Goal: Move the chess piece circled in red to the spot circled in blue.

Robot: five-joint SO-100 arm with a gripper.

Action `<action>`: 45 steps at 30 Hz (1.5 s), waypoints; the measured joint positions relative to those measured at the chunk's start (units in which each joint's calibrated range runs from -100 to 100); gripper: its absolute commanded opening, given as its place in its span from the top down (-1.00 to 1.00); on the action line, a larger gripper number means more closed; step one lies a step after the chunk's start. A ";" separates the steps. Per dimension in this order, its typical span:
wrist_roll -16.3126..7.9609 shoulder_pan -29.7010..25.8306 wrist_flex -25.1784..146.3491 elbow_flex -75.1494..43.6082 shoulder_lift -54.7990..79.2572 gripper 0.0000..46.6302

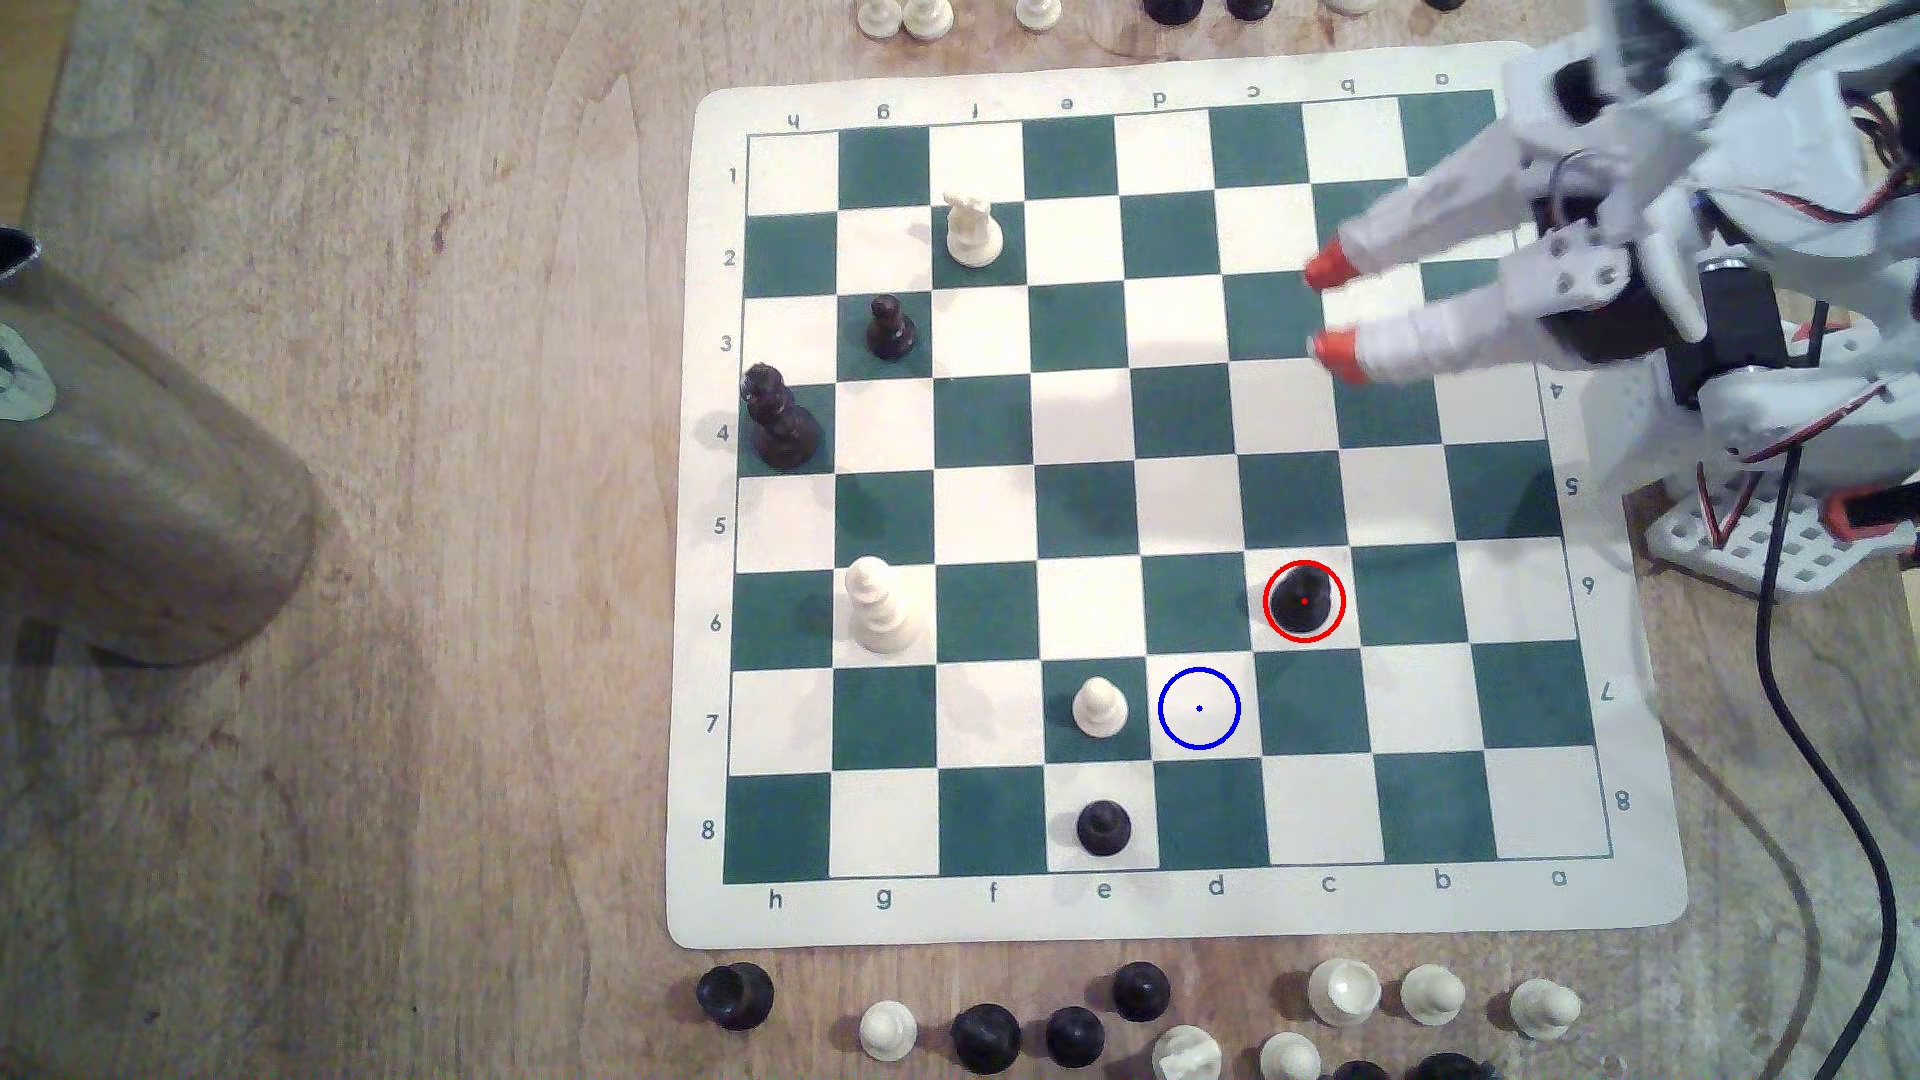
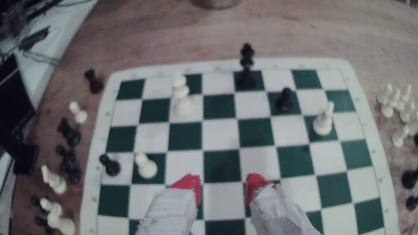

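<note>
on the wooden desk (image 1: 416,727) nothing is moved yet: the small glossy black chess piece (image 1: 1303,600) sits red-ringed, the blue-ringed cream spot (image 1: 1199,708) bare, the red-tipped white gripper (image 1: 1330,312) part open, empty, well apart

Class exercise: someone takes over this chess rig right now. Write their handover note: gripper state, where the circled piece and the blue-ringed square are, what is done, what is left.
Gripper: open, red-tipped fingers apart, holding nothing, above the board near its far right in the exterior view.
Chess piece: upright on its red-ringed cream square, untouched.
Spot: bare, diagonally adjacent to the piece's square, beside the white pawn.
Done: nothing yet.
Left: reach the piece, grasp, lift, set it on the spot, release.
</note>
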 measured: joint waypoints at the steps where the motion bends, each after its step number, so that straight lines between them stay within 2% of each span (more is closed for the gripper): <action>1: -0.24 -0.59 0.96 -0.54 1.01 0.41; 8: -0.73 -6.93 4.70 -1.08 6.28 0.26; 18: 0.10 -10.10 2.71 -1.08 21.03 0.22; 26: 0.10 -12.54 -2.71 -0.72 32.43 0.27; 45: -0.34 -14.45 -13.15 4.97 40.72 0.35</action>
